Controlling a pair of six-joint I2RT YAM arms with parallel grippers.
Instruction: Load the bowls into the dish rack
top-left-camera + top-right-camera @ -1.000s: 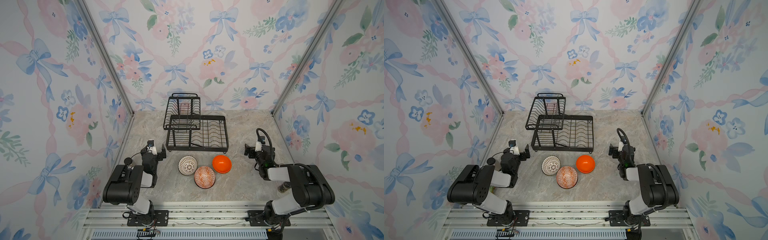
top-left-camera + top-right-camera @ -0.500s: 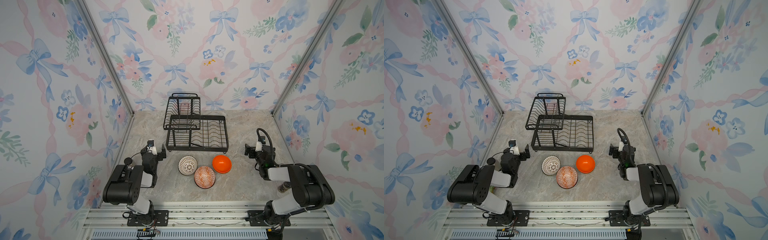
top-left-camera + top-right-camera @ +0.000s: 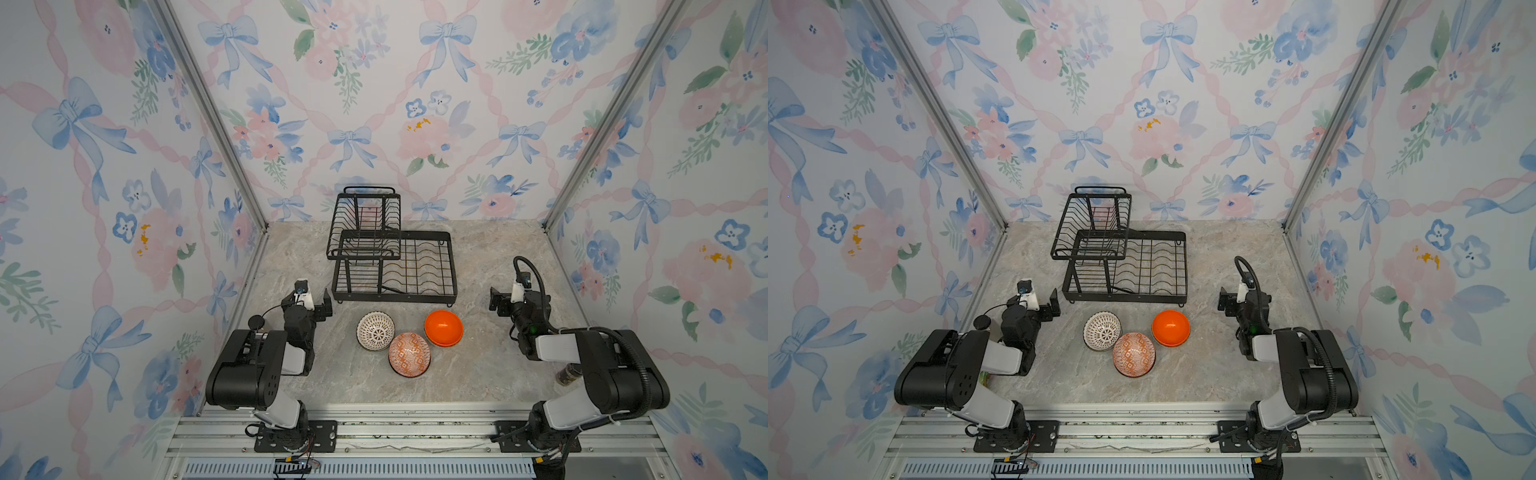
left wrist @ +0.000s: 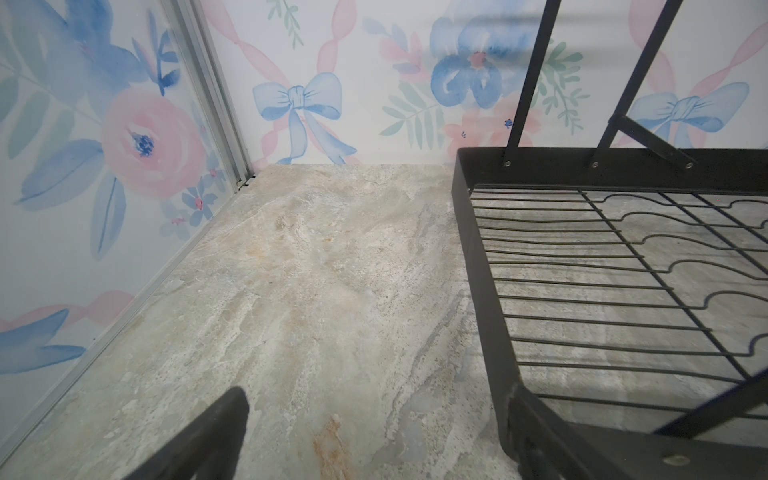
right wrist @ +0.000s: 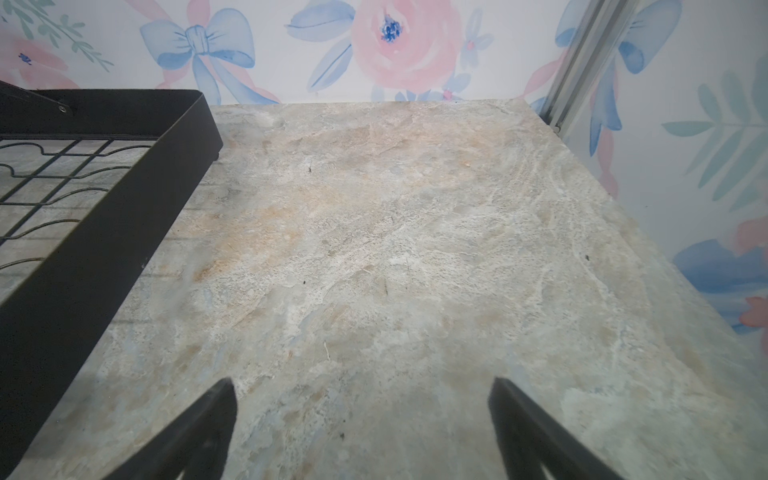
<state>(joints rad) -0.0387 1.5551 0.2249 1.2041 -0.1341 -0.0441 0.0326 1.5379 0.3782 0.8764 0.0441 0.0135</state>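
The left gripper (image 3: 309, 302) and right gripper (image 5: 361, 390) gape, empty. Three round glazed bowls (image 3: 409, 354) sit between them, with the black wire dish rack (image 3: 415, 270) ahead.

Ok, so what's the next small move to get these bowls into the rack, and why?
Probably swing the right gripper toward the plain orange bowl: its jaws are open and empty, that bowl lies nearest it, and the dish rack holds no bowl yet.
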